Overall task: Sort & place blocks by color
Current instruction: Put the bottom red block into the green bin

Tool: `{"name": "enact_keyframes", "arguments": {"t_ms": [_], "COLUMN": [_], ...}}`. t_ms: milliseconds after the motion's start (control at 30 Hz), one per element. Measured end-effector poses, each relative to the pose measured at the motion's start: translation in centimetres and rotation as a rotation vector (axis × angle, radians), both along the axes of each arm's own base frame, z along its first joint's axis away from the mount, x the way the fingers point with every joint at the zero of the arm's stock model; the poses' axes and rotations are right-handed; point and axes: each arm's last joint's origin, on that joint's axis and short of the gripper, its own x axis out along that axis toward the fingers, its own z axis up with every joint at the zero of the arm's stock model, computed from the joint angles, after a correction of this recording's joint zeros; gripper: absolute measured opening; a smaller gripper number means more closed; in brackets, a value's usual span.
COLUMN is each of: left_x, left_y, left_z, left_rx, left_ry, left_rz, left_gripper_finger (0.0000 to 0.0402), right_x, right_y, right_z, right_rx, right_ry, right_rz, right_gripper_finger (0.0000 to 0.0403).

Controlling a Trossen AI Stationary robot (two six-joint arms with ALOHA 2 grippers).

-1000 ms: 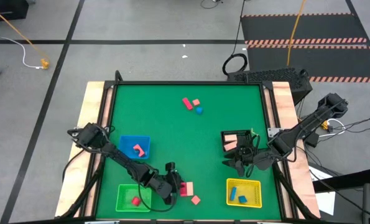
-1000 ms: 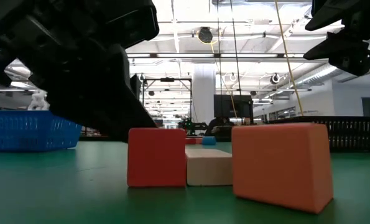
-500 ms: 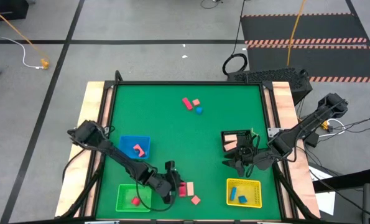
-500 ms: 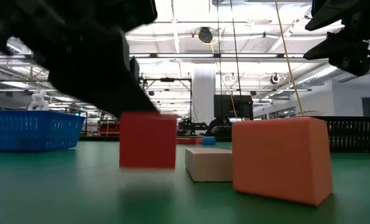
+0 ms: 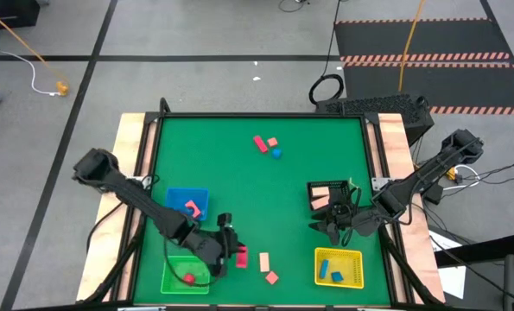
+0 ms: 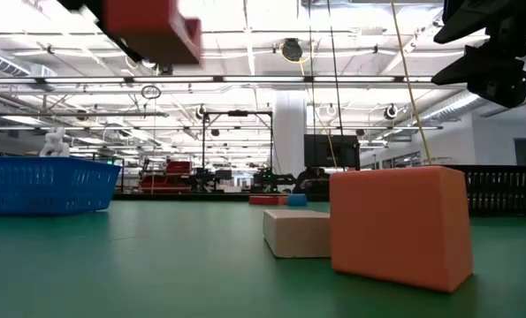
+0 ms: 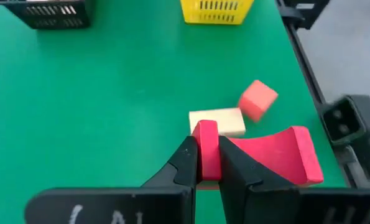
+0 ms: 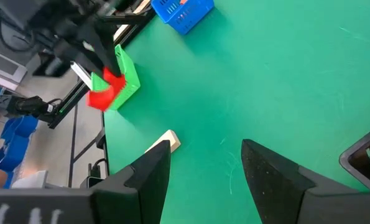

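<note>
My left gripper (image 5: 231, 252) is shut on a red arch-shaped block (image 7: 278, 155), held in the air to the right of the green tray (image 5: 172, 266); the low view shows the block (image 6: 152, 26) high above the table. A cream bar (image 5: 264, 259) and a salmon cube (image 5: 272, 277) lie flat on the mat beside it. At the far side lie a red (image 5: 259, 142), a salmon (image 5: 272, 141) and a blue block (image 5: 276, 153). My right gripper (image 5: 330, 226) hangs open with nothing between its fingers, between the black tray (image 5: 315, 187) and the yellow tray (image 5: 319, 276). My left gripper pinches one end of the red arch block (image 7: 204, 132) between its two fingers. The fingers slant down from the table's left side. The block is lifted clear of the mat, and the rest of it sticks out sideways past one finger.
The green tray holds one red block (image 5: 187, 278). The blue tray (image 5: 172, 195) holds a pink piece, the yellow tray has blue blocks, and the black tray has pale ones. The middle of the green mat (image 5: 239, 181) is bare.
My left gripper has shut on the red block that stood beside the cream bar and lifted it well clear of the mat, moving a little toward the table's left edge. The cream bar and salmon cube have stayed in place.
</note>
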Motion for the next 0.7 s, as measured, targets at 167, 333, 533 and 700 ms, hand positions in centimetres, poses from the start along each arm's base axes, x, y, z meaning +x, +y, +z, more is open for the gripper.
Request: {"name": "enact_keyframes", "arguments": {"t_ms": [167, 333, 533, 700], "left_x": [-2.3, -4.2, -6.2, -7.8], "left_y": [0.0, -0.6, -1.6, -2.4], "left_z": [1.8, 1.9, 1.2, 0.7], "left_rx": [-0.042, -0.102, -0.221, -0.293], "left_ry": [0.051, 0.143, 0.290, 0.398], "left_rz": [0.017, 0.076, 0.191, 0.281], "left_gripper_finger": [0.0033, 0.0033, 0.0033, 0.0042], "right_x": [0.0, 0.0, 0.0, 0.0], "right_y": [0.0, 0.0, 0.0, 0.0], "right_z": [0.0, 0.0, 0.0, 0.0], "right_rx": [0.000, 0.000, 0.000, 0.001], "right_ry": [0.000, 0.000, 0.000, -0.001], "right_rz": [0.000, 0.000, 0.000, 0.000], "right_gripper_finger": [0.0187, 0.0187, 0.0187, 0.0187]}}
